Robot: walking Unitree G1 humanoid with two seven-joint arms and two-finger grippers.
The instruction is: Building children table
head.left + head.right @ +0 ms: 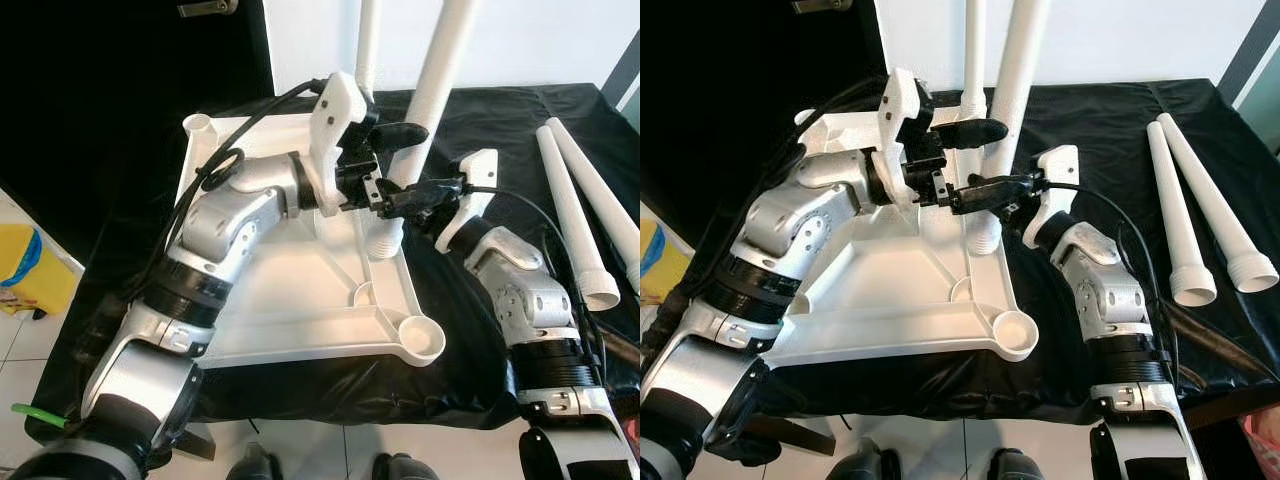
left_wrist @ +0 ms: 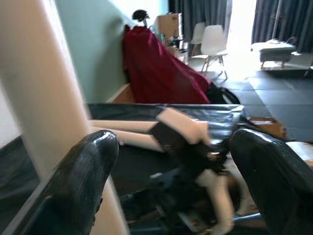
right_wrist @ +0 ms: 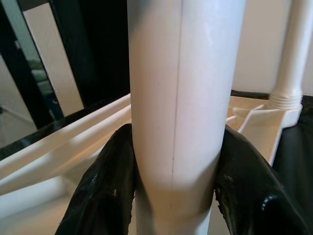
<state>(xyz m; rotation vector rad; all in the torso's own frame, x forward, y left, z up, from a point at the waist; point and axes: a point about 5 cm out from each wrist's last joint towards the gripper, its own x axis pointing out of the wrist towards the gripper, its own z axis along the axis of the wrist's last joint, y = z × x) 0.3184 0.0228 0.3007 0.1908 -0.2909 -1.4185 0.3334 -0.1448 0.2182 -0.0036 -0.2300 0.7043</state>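
I see the white tabletop [image 1: 300, 300] lying upside down on the bench [image 1: 480, 130], which is covered in black cloth, with its ribbed underside and round corner sockets facing up. One white leg stands upright in it at the far corner [image 1: 368, 45], and a nearer one [image 1: 435, 90] is held upright above the right-hand edge. My right hand [image 3: 171, 191] grips this nearer leg low down, close above its threaded end; in the right wrist view both black fingers [image 3: 105, 191] press against the tube's sides. My left hand [image 1: 395, 135] sits a little higher beside the same leg, its fingers spread wide; in the left wrist view the leg passes just outside one finger [image 2: 73, 186], so nothing is clasped there. Two spare legs [image 1: 590, 210] lie side by side on the cloth at the right, well apart from the tabletop, threaded ends toward me.
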